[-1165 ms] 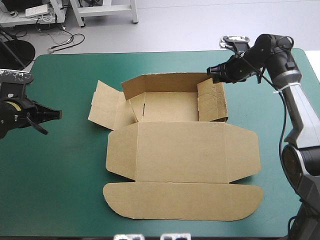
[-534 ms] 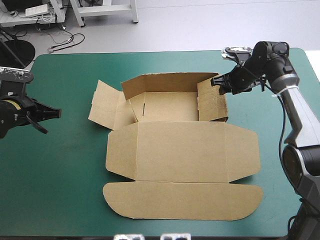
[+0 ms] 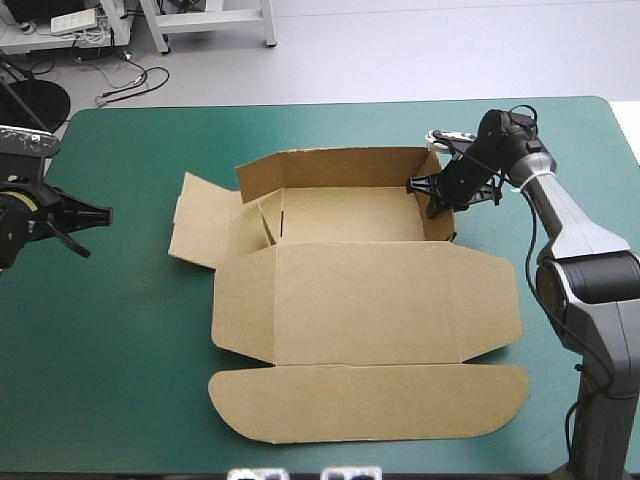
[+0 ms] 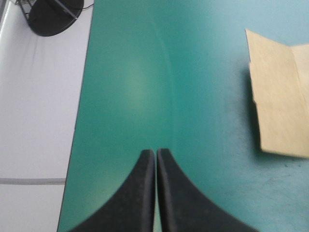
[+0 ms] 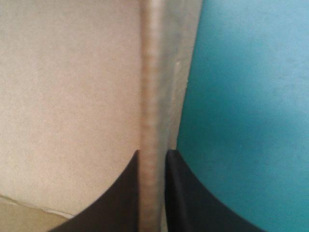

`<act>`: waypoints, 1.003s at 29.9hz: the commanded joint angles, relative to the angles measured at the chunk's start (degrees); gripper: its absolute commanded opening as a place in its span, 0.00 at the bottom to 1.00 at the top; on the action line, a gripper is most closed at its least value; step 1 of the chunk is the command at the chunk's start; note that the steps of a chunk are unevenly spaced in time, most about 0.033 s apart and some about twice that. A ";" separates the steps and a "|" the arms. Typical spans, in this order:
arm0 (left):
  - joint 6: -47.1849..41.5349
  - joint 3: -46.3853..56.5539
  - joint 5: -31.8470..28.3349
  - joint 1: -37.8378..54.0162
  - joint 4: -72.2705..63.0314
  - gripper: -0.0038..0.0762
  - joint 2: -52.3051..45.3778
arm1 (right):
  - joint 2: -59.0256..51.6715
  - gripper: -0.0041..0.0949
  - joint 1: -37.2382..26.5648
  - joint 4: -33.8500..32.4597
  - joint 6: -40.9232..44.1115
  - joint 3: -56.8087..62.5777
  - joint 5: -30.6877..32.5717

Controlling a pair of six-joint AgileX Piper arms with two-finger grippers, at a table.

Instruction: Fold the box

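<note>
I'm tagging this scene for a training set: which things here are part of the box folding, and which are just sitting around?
In the job:
box, walls partly raised
right gripper, shut on the box's right wall

Not in use:
left gripper, shut, over the bare teal-green cover left of the box

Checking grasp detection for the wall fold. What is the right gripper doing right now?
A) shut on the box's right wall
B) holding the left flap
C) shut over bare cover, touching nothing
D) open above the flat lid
A: in the right wrist view the right gripper has one black finger on each side of the upright right wall of the box, all but shut on the board.
</note>
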 commanded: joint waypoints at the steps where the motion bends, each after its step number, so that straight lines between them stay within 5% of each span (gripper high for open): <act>1: -1.72 -1.81 -6.02 3.64 -0.58 0.05 0.45 | -3.79 0.03 0.05 5.53 -0.30 -1.82 0.74; 16: 14.62 -1.81 -5.39 30.88 -50.54 0.05 10.45 | -22.71 0.02 -8.28 16.10 -4.62 -1.82 1.78; 22: 23.29 -1.81 1.13 32.19 -71.30 0.05 16.31 | -30.23 0.02 -13.13 23.14 -8.12 -1.82 1.78; 30: 37.76 -1.81 13.02 26.57 -96.83 0.04 21.03 | -35.72 0.02 -13.71 24.32 -8.96 -1.82 1.78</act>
